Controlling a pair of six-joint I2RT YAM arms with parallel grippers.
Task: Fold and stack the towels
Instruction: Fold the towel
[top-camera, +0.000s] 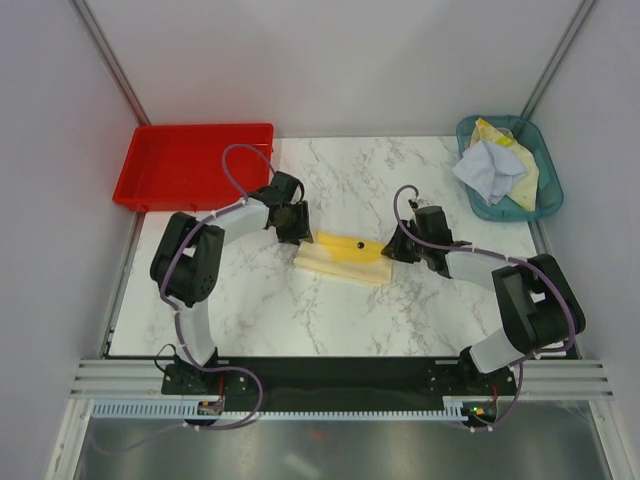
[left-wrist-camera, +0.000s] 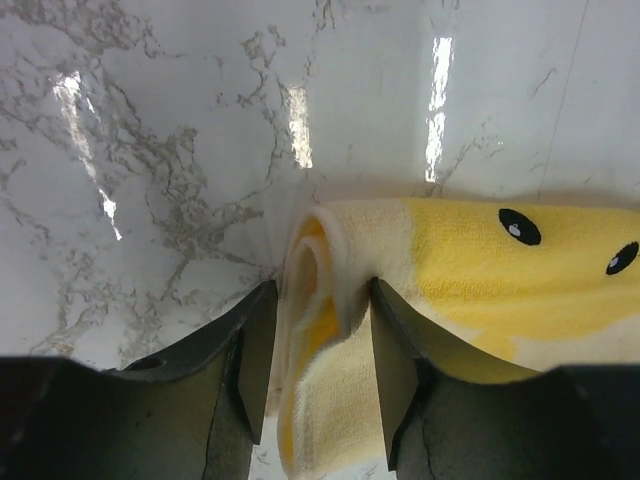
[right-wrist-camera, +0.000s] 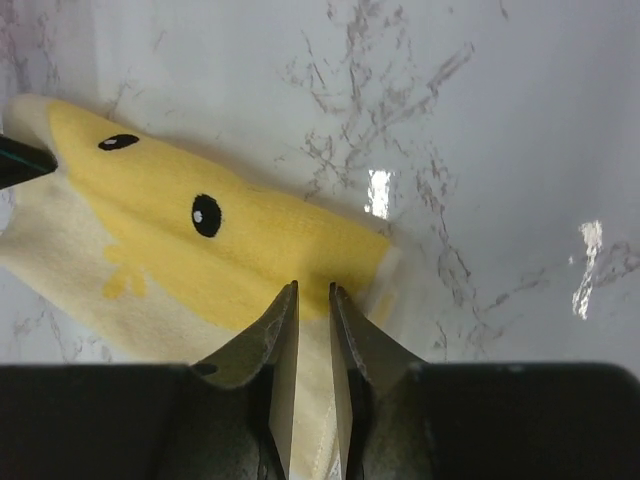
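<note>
Left gripper (left-wrist-camera: 318, 330) part open around one towel end, right gripper (right-wrist-camera: 310, 312) clamped on the other, mid-table — heaped in basket (top-camera: 470, 131) far right, crumpled cloths (top-camera: 490, 170); tray (top-camera: 190, 165) far left.

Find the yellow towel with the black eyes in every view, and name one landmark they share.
Top external: the yellow towel lies mid-table.
Left wrist: the towel fills the lower right, its folded end between the left gripper's open fingers.
Right wrist: the towel lies left and centre, its edge in the right gripper.
Shared landmark: its black eye dots.
</note>
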